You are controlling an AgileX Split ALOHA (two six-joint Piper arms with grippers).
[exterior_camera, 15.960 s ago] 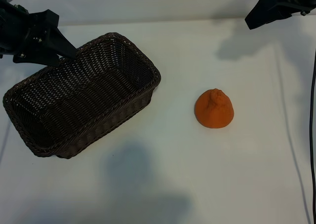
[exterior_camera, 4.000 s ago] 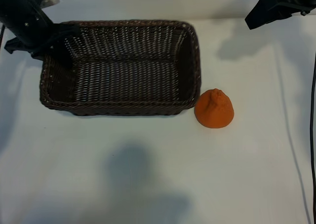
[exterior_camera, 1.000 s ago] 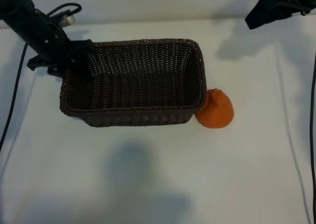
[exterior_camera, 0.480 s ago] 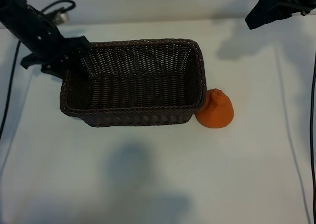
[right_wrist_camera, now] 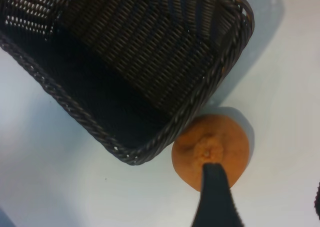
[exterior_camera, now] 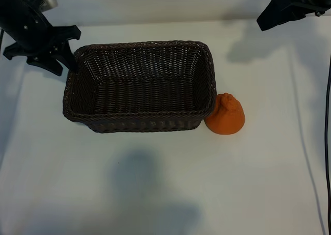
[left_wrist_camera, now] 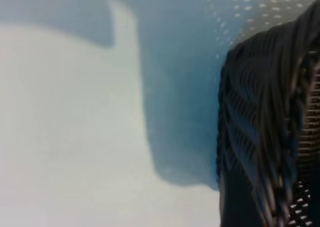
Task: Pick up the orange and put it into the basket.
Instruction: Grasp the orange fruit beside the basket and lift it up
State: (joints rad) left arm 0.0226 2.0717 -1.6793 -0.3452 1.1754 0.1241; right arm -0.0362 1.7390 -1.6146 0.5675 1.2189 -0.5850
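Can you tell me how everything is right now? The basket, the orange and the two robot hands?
basket: upright on the table, nothing inside.
orange: on the table, knob up, touching the basket's right corner.
left gripper: open, holding nothing, at the basket's far left corner.
right gripper: open, holding nothing, at the far right.

The basket [exterior_camera: 139, 87] no longer lies askew at the table's left: it now sits square to the table edge, shifted right, its right end touching the orange [exterior_camera: 225, 114]. The left pincer [exterior_camera: 66, 54], previously at the basket's left rim, is now at its far left corner, jaws parted and empty.
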